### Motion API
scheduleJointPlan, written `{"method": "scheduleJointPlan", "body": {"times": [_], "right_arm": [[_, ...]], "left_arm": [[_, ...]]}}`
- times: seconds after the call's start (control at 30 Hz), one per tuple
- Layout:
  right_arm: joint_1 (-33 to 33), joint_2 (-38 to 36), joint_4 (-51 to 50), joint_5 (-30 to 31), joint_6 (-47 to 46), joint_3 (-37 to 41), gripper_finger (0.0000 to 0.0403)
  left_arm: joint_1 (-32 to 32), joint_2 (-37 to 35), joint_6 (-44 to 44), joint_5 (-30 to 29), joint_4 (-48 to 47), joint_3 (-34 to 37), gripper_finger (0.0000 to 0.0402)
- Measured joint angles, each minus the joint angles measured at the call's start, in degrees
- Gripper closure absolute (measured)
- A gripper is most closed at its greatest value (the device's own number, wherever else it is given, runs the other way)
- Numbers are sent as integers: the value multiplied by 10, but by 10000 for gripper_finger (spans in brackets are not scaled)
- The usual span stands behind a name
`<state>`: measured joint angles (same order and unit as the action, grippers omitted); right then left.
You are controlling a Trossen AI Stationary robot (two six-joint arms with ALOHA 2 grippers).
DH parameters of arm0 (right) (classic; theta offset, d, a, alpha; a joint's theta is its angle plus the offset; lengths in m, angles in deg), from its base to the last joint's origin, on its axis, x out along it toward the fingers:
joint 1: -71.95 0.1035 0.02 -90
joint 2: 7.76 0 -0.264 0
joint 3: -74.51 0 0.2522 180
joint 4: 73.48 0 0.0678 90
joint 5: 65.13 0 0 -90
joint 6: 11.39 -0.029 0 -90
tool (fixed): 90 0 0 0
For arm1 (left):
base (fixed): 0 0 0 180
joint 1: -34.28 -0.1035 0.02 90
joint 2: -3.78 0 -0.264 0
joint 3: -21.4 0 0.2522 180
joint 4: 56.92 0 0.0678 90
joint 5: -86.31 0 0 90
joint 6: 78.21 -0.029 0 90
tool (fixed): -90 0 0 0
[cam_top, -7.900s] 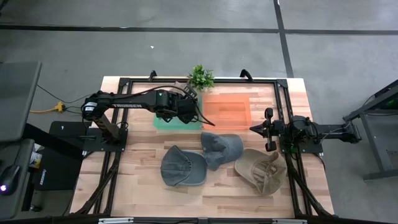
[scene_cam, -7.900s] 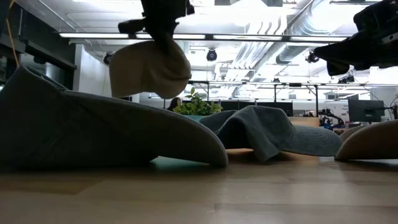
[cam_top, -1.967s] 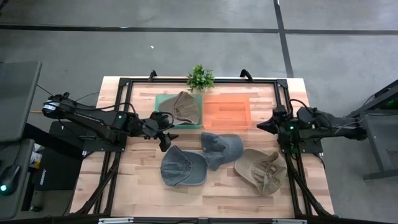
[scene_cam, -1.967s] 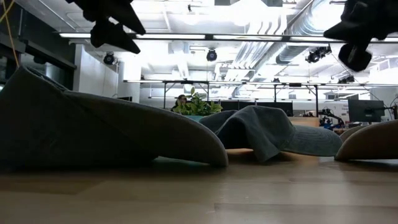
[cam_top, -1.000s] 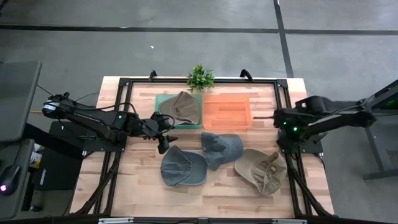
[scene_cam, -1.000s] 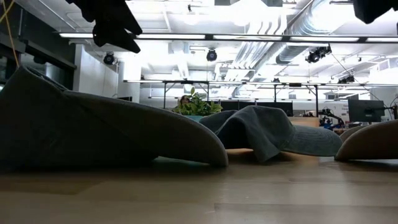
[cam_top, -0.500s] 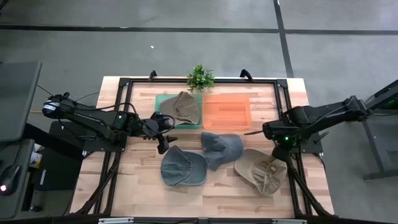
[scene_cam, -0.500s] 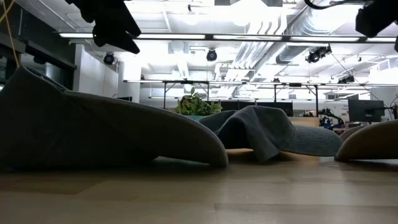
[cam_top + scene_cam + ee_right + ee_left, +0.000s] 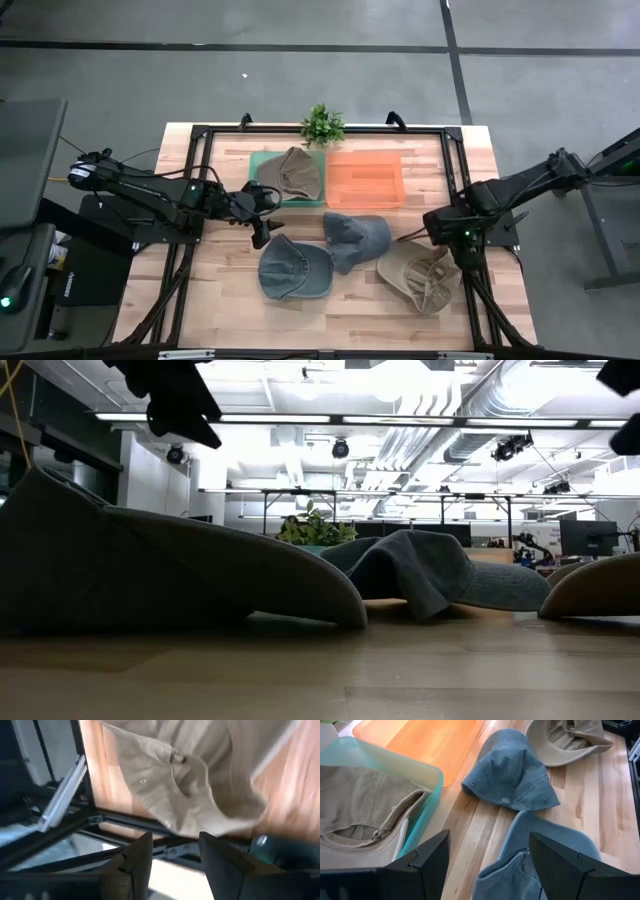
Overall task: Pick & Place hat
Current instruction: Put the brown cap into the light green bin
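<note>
Several hats are in view. A tan hat (image 9: 297,172) lies in the teal tray (image 9: 256,190). Two blue hats (image 9: 355,238) (image 9: 293,268) and another tan hat (image 9: 420,275) lie on the wooden table. My left gripper (image 9: 262,225) hovers open beside the teal tray, above the table's left part; its wrist view shows the blue hats (image 9: 512,772) ahead of the fingers. My right gripper (image 9: 408,238) hangs open above the far edge of the loose tan hat (image 9: 190,785), touching nothing.
An orange tray (image 9: 365,180) sits at the back centre next to the teal one. A small green plant (image 9: 322,125) stands at the far edge. A black metal frame (image 9: 460,200) runs around the table top.
My right gripper has swung from the table's right side by the orange tray toward the near edge and slightly right, ending over the loose tan hat. My left gripper has let go of a tan hat in the teal tray and moved away. No other hat has moved.
</note>
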<state>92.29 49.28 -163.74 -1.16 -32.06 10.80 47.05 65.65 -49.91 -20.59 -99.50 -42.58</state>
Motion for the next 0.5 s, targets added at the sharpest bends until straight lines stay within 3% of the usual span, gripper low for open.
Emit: {"method": "scheduleJointPlan", "body": {"times": [0.23,0.5], "right_arm": [[28,15,13,91,97,0,244],[35,74,16,94,156,0,244]], "left_arm": [[0,0,0,-2,-1,0,154],[0,0,-1,-2,-1,0,154]]}}
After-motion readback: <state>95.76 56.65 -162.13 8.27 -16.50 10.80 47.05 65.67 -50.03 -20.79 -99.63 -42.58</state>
